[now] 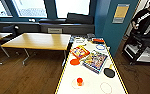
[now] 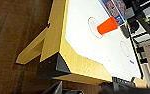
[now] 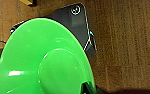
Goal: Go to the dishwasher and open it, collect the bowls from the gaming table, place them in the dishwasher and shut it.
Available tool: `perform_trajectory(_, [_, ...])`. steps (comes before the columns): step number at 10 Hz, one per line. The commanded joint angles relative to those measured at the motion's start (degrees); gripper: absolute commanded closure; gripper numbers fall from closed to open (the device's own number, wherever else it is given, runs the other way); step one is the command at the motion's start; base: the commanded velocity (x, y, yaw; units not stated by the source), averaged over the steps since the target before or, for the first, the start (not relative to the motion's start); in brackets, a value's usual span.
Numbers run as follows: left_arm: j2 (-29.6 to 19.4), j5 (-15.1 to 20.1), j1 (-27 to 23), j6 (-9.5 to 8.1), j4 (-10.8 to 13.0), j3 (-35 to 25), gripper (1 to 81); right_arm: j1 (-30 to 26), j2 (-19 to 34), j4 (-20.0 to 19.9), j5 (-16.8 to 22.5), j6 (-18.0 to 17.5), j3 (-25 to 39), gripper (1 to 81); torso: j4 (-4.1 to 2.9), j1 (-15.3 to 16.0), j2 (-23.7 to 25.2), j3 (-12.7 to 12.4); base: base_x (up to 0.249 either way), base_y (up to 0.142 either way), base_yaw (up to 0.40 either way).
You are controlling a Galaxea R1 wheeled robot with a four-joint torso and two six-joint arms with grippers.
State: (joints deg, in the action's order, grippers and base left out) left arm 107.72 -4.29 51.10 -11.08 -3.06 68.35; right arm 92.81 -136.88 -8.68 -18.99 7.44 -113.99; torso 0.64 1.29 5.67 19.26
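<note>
The long white-topped gaming table with a thin yellow edge (image 1: 91,75) runs from the lower centre of the head view upward. On it lie a flat red-orange table-tennis paddle (image 1: 75,61), left of centre, and a tall narrow orange cup (image 1: 79,81). In the right wrist view, a glossy light green plastic bowl (image 3: 41,60) shows large, its inside facing the camera, above wooden flooring (image 3: 126,50). Whether either gripper's jaws are apart or together cannot be told.

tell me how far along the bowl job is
One bowl looks collected: the light green bowl fills the right wrist view over the wooden floor, apparently carried. The red-orange paddle lies on the gaming table beside the game boxes. Left to do: load the green bowl, close the dishwasher.
</note>
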Motion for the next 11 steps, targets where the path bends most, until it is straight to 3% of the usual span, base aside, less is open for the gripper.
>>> perform_trajectory(1, [-3.3,7.9,-12.5,-8.77,0.2,-2.3,1.0,-0.6,2.5,0.9,3.4,0.0,1.0,81.1,0.00,0.0,0.0,0.0,0.000,0.000,0.000])
perform_trajectory(4, [1.5,14.2,-21.4,-14.21,0.1,0.6,1.0,-1.0,2.7,0.9,3.4,-0.1,1.7,81.1,0.00,0.0,0.0,0.0,0.000,0.000,0.000])
perform_trajectory(7, [6.1,19.2,-29.0,-24.24,0.3,4.3,1.0,-1.6,2.6,0.6,3.5,-0.1,1.8,81.1,0.00,0.0,0.0,0.0,0.000,0.000,0.000])
perform_trajectory(8, [7.6,21.0,-31.4,-25.83,0.6,4.9,1.0,-1.6,2.6,0.5,3.5,-0.1,2.1,81.1,0.00,0.0,0.0,0.0,0.000,0.000,0.000])
perform_trajectory(10, [11.2,25.4,-35.1,-25.92,1.0,7.0,1.0,-1.9,2.7,0.5,4.0,-0.1,2.2,81.1,0.00,0.0,0.0,0.0,0.000,0.000,0.000])
perform_trajectory(11, [13.1,25.7,-35.6,-25.92,2.4,8.3,1.0,-2.1,2.7,0.5,4.1,-0.1,2.2,81.1,0.00,0.0,0.0,0.0,0.000,0.000,0.000])
